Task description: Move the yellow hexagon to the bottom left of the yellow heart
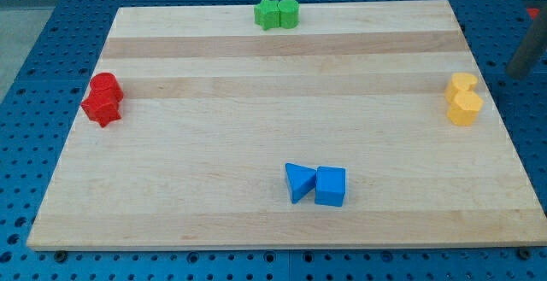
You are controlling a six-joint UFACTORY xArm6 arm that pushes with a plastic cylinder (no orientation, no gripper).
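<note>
The yellow heart [462, 83] lies near the board's right edge. The yellow hexagon [465, 109] sits just below it, touching it. A dark blurred rod enters at the view's right edge, and my tip [516, 74] is off the board, a little to the right of the yellow heart and not touching either yellow block.
A green star [267, 14] and a rounded green block [289, 13] sit together at the top edge. A red round block [105, 84] and a red star [102, 108] are at the left. A blue triangle [298, 181] and a blue cube [331, 186] are at the bottom middle. The wooden board [214, 144] rests on a blue perforated table.
</note>
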